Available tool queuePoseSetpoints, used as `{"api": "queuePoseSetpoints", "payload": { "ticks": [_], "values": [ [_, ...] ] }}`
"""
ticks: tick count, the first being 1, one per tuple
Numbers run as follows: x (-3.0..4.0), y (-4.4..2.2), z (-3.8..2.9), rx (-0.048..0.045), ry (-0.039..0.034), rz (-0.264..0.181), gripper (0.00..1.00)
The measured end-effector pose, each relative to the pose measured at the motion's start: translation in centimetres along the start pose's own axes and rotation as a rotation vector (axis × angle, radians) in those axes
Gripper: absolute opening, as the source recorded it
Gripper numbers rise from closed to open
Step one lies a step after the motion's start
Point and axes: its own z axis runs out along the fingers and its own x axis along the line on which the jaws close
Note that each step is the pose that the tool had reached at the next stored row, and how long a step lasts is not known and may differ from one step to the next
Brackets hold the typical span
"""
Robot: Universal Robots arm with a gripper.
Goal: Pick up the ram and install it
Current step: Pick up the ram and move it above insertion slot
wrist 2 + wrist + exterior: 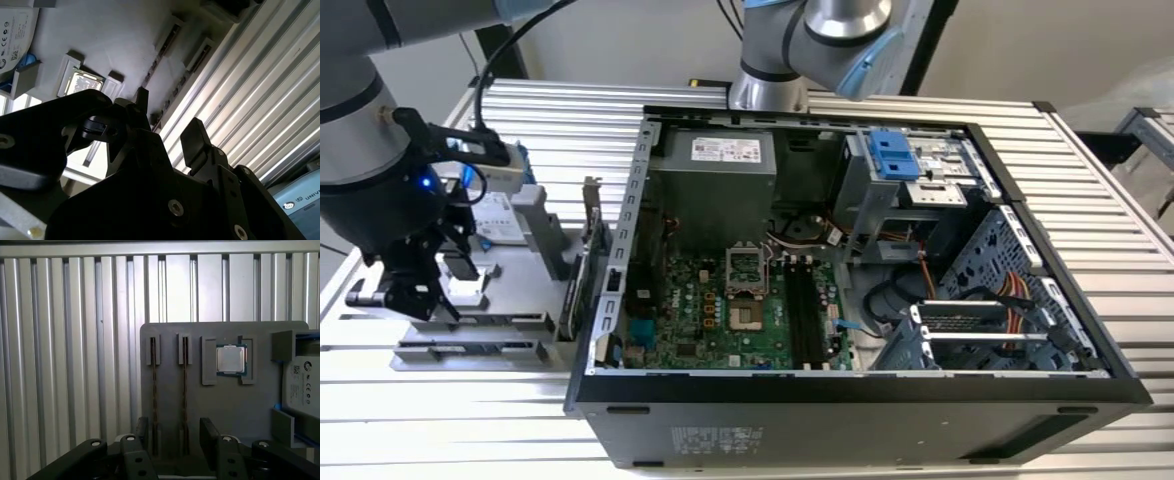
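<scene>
The gripper [174, 422] hung open over the grey tray [225, 410], which sat on the slatted table [60, 365] to the exterior view's left of the computer case [854, 420]. The ram [153, 390] stood on edge in a tray slot, with a second stick [185, 390] just beside it. In the first wrist view both lined up between the spread fingers [142, 427], though I couldn't tell whether the fingers reached them. A processor [231, 359] lay nearby.

First wrist view: near ends of both ram sticks [153, 390] are showing between gripper fingers & hard drive [305, 385] is running off frame edge. Exterior view: arm [374, 190] is hiding pt of tray [520, 300].
</scene>
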Motion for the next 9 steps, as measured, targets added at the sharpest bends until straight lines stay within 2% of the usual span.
{"api": "queuePoseSetpoints", "payload": {
  "ticks": [9],
  "values": [
    [0.06, -0.02, 0.41, -0.0001, 0.0007, 0.0, 1.0]
  ]
}}
